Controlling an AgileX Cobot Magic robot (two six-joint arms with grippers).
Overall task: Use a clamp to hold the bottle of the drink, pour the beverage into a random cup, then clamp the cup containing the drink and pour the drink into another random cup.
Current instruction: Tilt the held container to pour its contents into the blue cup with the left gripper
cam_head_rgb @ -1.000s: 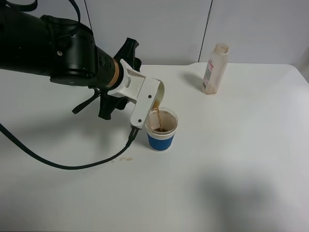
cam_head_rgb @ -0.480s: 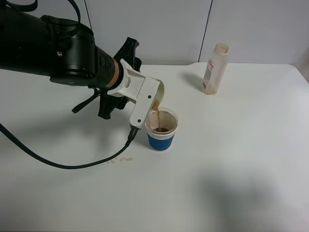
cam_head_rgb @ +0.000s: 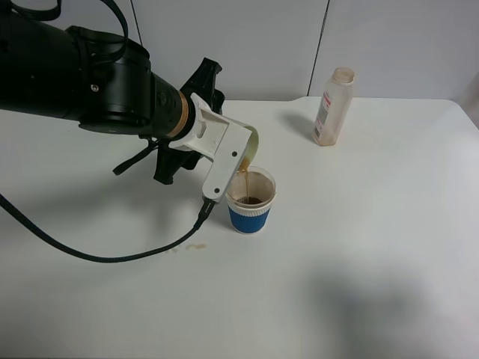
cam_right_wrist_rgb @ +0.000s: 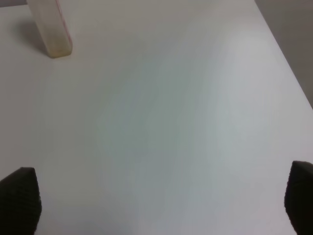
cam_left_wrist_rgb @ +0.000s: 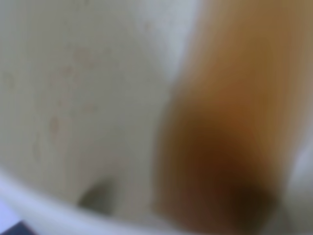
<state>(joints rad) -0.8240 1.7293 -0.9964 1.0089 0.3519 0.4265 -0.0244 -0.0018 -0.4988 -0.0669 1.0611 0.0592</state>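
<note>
My left gripper (cam_head_rgb: 229, 152) is shut on the pale yellow-green tumbler (cam_head_rgb: 251, 141), which is tipped steeply over the blue-sleeved paper cup (cam_head_rgb: 249, 214). A thin stream of brown drink (cam_head_rgb: 245, 182) falls from the tumbler's rim into that cup, which holds dark liquid. The left wrist view looks straight into the tumbler's inside (cam_left_wrist_rgb: 83, 98), with the drink (cam_left_wrist_rgb: 230, 127) running along one side. The bottle (cam_head_rgb: 333, 107) stands upright at the back right, its foot also seen at the top left of the right wrist view. My right gripper (cam_right_wrist_rgb: 161, 205) is open over bare table, its black fingertips (cam_right_wrist_rgb: 19, 201) far apart.
A black cable (cam_head_rgb: 112, 256) trails across the white table (cam_head_rgb: 374, 239) left of the paper cup. Small brown drips (cam_head_rgb: 196, 245) lie beside the cable's end. The table's right edge (cam_right_wrist_rgb: 286, 63) shows in the right wrist view.
The left gripper has tipped the tumbler slightly further and edged a little right. The drink keeps running into the paper cup. The bottle has not moved.
</note>
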